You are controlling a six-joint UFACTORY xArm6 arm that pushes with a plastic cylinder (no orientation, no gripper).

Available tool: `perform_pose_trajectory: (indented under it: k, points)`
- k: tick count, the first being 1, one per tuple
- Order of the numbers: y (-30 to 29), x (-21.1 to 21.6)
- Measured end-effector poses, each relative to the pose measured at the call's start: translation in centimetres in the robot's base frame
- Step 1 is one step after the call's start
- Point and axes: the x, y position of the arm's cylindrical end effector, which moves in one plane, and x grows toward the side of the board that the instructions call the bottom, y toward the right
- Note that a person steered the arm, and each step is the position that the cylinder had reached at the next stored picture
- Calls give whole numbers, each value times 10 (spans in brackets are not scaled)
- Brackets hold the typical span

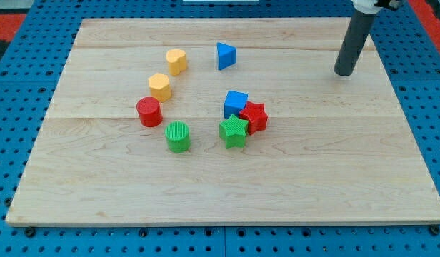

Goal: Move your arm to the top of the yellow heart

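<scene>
The yellow heart (176, 61) lies on the wooden board (227, 193) toward the view's upper left of centre. My tip (343, 73) is at the view's upper right, far to the right of the heart and well apart from every block. A blue triangle (225, 56) lies between the heart and my tip, just right of the heart.
A yellow hexagon (160, 86) sits below the heart, with a red cylinder (148, 112) and a green cylinder (178, 136) further down. A blue cube (236, 103), a red star (254, 116) and a green star (233, 132) cluster at the centre. Blue pegboard (20, 86) surrounds the board.
</scene>
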Motion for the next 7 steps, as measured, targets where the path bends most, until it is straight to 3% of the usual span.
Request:
perform_pose_trajectory:
  k: [5, 7]
  points:
    - [-14, 1]
    - [-113, -22]
